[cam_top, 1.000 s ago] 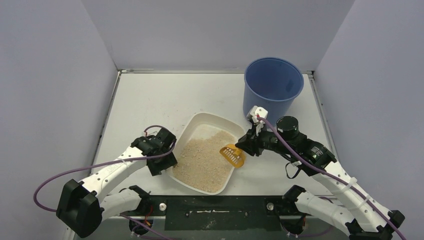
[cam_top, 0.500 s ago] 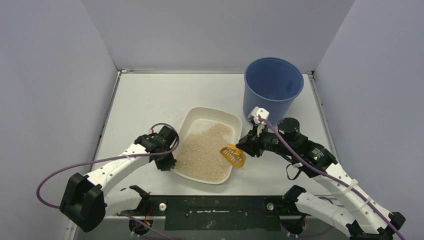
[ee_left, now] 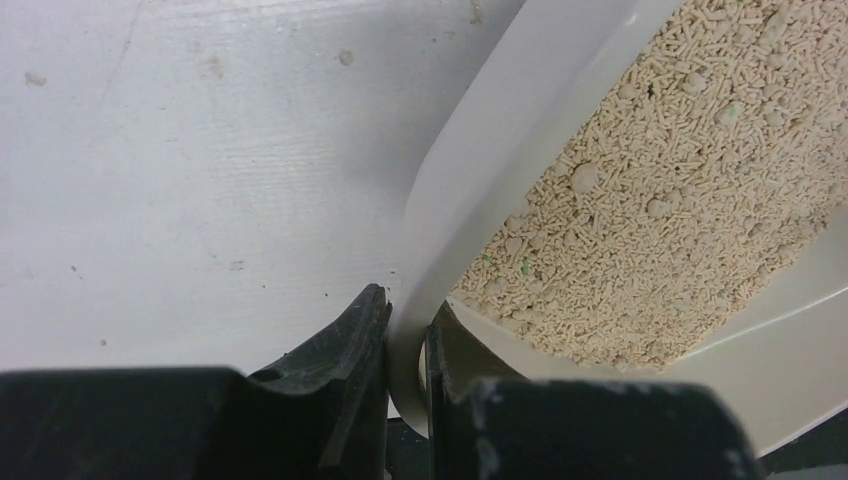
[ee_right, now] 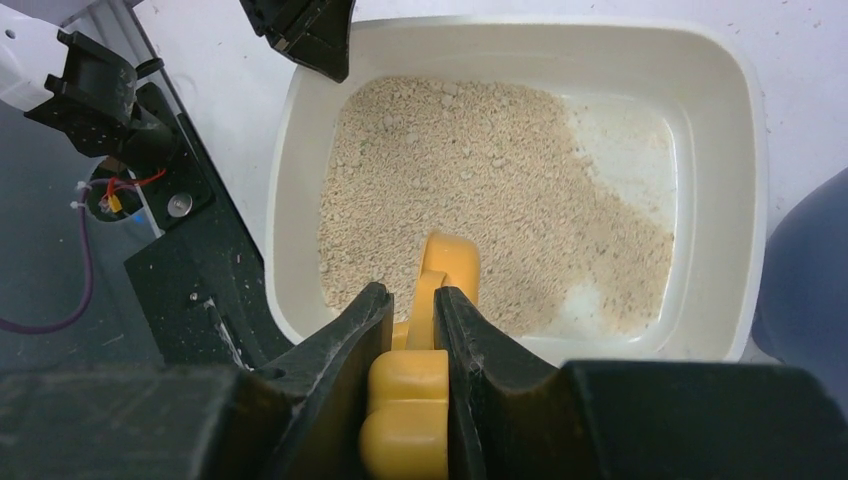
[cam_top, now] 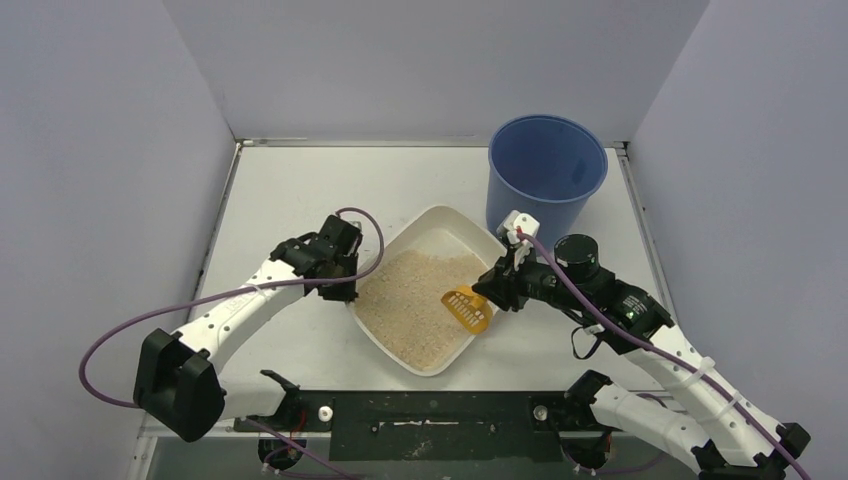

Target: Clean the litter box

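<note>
The litter box [cam_top: 398,344] is an off-white tray of beige litter in the middle of the table, turned diagonally. It also shows in the right wrist view [ee_right: 745,180] and in the left wrist view [ee_left: 470,140]. My left gripper [cam_top: 340,283] is shut on its left rim, one finger [ee_left: 345,350] outside the wall and one inside. My right gripper [cam_top: 494,290] is shut on the handle of an orange slotted scoop [cam_top: 467,307]; its blade [ee_right: 449,262] is over the litter at the box's right side.
A tall blue bucket [cam_top: 547,170] stands at the back right, just behind my right arm. Grey walls close in the table on three sides. A black base rail [cam_top: 430,410] runs along the near edge.
My left gripper has swung the litter box's left side away from me, turning the box clockwise and shifting the litter. My right gripper and the scoop have stayed nearly still.
</note>
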Tool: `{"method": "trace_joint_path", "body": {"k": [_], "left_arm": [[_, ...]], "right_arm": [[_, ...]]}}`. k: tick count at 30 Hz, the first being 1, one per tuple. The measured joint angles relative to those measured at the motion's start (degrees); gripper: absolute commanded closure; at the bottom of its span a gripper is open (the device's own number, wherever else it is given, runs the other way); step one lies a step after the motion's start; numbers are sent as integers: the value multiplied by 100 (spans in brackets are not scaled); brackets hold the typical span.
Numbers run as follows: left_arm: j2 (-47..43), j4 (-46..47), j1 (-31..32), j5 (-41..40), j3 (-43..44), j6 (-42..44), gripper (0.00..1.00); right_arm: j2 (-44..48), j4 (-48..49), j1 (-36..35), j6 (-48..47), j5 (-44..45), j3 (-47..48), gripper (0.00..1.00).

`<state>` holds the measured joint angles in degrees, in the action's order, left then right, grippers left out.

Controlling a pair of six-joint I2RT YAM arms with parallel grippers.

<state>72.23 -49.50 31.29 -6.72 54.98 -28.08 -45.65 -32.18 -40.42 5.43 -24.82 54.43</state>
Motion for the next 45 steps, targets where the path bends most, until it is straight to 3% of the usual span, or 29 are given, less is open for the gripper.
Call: {"method": "trace_joint_path", "body": {"k": [7, 16, 21, 25, 27, 31, 38, 45], "left_arm": [[479, -52, 55, 372, 140, 870, 100], [1932, 17, 59, -188, 1104, 1655, 100], [2726, -33, 164, -697, 1930, 1851, 54], [3016, -37, 332, -1274, 2179, 1725, 36], [2999, -92, 396, -1349, 2177, 1606, 32], [2739, -79, 457, -1198, 1908, 1182, 32], [1294, -13, 457, -444, 494, 81, 37], [791, 997, 455, 531, -673, -1014, 66]], "right_arm": [[-46, 2, 0, 103, 114, 59, 97], [-48, 87, 0, 243, 295, 61, 97], [-131, 199, 0, 326, 516, 59, 99], [-188, 415, 0, 476, 693, -39, 100], [-188, 535, 0, 546, 785, -138, 100], [-192, 695, 0, 671, 946, -348, 100], [-254, 1064, 33, 903, 1084, -501, 99], [-407, 1322, 92, 1126, 1261, -625, 99]]}}
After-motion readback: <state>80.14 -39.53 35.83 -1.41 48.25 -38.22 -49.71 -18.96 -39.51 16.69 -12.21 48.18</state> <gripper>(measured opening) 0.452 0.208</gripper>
